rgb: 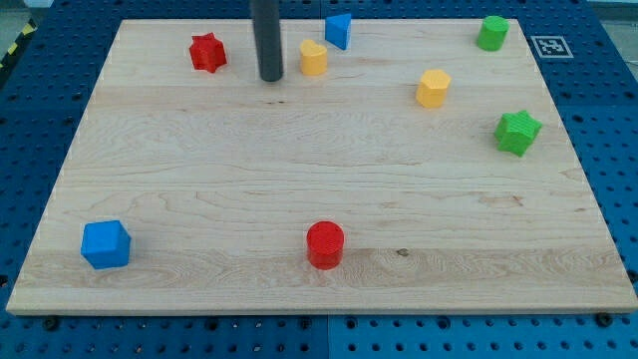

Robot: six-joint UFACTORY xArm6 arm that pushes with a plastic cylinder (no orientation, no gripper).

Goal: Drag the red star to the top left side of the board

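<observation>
The red star (pixel 207 52) lies near the board's top left. My tip (pixel 270 77) rests on the board to the star's right, apart from it by a clear gap. A yellow block (pixel 313 57) sits just right of the tip. The rod rises straight out of the view's top.
A blue triangular block (pixel 339 30) lies at the top middle. A yellow hexagonal block (pixel 433 88) sits right of centre. A green block (pixel 491 32) is at the top right, a green star (pixel 517 132) at the right edge. A red cylinder (pixel 325 244) and blue cube (pixel 106 244) lie near the bottom. The wooden board (pixel 199 179) rests on a blue pegboard.
</observation>
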